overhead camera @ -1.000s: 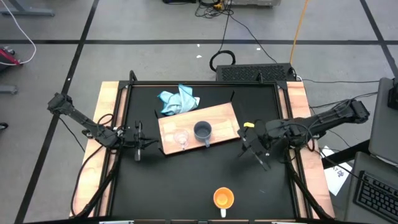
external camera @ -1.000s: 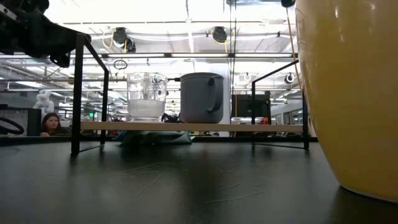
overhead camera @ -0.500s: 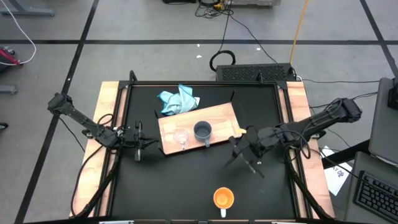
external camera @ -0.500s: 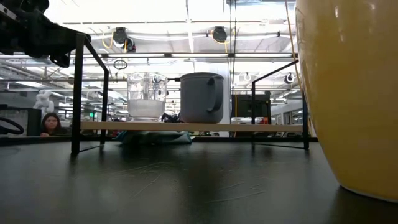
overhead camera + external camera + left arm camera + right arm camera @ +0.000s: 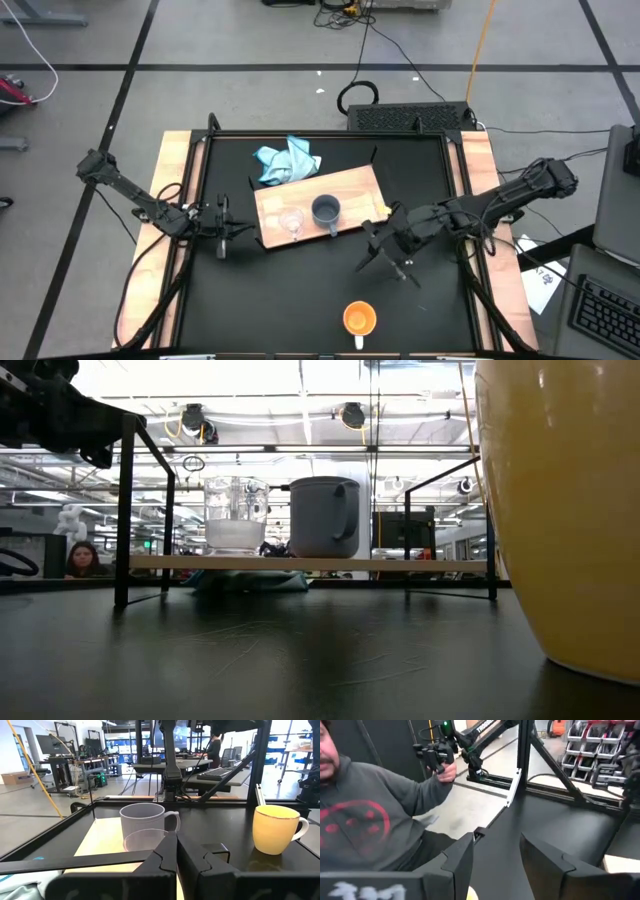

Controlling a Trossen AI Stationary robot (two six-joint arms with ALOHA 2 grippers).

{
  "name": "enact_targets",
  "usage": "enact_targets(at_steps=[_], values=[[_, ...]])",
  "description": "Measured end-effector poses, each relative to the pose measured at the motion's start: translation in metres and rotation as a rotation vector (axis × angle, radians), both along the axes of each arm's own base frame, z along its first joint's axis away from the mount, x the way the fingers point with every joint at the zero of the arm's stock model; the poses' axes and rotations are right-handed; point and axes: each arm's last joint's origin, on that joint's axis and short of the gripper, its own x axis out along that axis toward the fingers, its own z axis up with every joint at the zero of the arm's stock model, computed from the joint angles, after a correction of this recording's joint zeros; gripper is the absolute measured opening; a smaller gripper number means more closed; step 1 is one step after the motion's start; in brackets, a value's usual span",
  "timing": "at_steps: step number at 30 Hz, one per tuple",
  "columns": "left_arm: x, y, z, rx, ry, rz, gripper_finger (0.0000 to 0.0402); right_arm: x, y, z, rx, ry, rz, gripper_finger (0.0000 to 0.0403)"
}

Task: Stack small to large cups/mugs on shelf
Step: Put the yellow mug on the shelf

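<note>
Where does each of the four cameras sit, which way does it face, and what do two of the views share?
High view: above the table, looking straight down; both arms, left gripper shut, right gripper open, shelf, orange mug.
Low view: at table-top height, level across the table; orange mug close up, part of an arm at the top left.
Left wrist view: past its own shut fingers toward the grey-blue mug.
Right wrist view: past its open fingers toward a person.
Shared: the glass cup shows in the high, low and left wrist views.
</note>
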Motion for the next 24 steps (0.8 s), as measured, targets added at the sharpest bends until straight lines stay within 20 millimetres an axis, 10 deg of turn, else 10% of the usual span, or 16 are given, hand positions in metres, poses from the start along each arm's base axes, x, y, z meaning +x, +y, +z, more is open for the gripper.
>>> enact_targets(at_steps=[24], values=[[0.000,0.000,-0.001,0.005,0.006,-0.009,0.0009,0.044,0.036,-0.023,-0.162,0.432,0.046,0.0153]])
